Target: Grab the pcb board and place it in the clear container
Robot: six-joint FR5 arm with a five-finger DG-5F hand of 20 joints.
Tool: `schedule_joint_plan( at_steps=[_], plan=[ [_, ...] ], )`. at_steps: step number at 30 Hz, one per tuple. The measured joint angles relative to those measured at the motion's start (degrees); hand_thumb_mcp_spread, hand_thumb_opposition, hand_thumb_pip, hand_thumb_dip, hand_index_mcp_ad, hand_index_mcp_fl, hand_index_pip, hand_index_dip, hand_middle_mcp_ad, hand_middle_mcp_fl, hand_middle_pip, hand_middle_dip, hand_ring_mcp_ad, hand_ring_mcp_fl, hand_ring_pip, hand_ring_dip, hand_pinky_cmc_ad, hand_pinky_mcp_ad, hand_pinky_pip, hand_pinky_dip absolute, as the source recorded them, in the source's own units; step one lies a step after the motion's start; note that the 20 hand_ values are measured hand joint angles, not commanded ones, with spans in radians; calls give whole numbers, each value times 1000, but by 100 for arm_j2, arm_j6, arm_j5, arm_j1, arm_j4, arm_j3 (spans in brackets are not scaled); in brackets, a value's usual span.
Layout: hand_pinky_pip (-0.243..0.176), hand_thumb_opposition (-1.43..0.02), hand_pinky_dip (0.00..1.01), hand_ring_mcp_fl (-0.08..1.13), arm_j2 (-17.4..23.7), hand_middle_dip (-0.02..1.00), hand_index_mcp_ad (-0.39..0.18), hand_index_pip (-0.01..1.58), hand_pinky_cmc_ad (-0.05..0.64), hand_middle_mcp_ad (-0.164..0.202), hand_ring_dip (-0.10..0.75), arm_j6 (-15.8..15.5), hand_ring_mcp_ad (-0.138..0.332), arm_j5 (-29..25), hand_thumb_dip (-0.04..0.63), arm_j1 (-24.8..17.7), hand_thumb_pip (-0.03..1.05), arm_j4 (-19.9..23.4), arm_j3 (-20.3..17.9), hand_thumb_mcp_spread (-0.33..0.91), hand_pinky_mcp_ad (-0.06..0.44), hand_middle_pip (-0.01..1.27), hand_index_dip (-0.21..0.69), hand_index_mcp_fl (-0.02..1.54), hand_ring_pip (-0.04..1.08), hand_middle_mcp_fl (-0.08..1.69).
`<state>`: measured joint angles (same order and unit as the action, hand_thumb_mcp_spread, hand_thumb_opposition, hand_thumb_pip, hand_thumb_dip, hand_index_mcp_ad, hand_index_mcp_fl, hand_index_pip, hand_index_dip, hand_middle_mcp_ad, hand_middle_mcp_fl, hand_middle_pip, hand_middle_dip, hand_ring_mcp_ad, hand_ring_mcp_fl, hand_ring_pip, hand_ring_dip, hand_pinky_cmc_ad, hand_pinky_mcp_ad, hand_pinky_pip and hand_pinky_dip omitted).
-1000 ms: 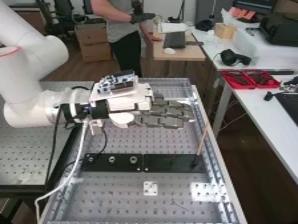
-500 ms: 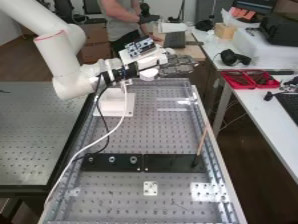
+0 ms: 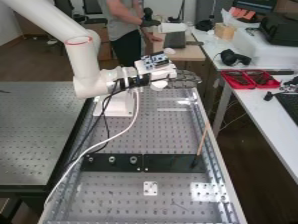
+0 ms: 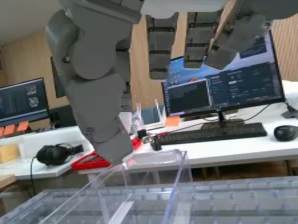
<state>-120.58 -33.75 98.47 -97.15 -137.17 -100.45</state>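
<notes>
In the high view, the hand [image 3: 183,80] was up over the far end of the tabletop [image 3: 153,132]. It was open, with its fingers stretched out. Closer in, a thin stick [image 3: 202,141] stood tilted by a black plate [image 3: 169,163].

In the wrist view, part of the hand [image 4: 96,100] hung near the clear box [image 4: 174,192]. I could not tell if they touched. A screen [image 4: 226,87] and a keyboard [image 4: 213,134] were behind the box.
</notes>
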Motion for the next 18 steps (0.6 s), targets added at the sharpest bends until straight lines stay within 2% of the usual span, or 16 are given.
schedule_joint_plan(
  at_steps=[12, 14, 17, 18],
  plan=[
    [-28, -899, 195, 79, -309, 188, -234, 1461, 346, 42, 87, -36, 138, -96, 269, -169, 417, -824, 436, 752, 115, 134, 227, 463, 101, 188],
    [-28, -897, 195, 75, -337, 188, -236, 1417, 346, 42, 87, -68, 138, -129, 269, -165, 419, -988, 500, 742, 115, 134, 222, 456, 99, 138],
    [-28, -867, 192, 75, -368, 188, -232, 1349, 346, 42, 87, -131, 138, -199, 269, -126, 417, -1159, 550, 667, 115, 134, 222, 154, 98, 98],
    [-28, -869, 192, 65, -368, 188, -223, 1353, 346, 42, 87, -132, 138, -201, 269, -123, 417, -1164, 550, 654, 113, 134, 229, 122, 98, 79]
  ],
)
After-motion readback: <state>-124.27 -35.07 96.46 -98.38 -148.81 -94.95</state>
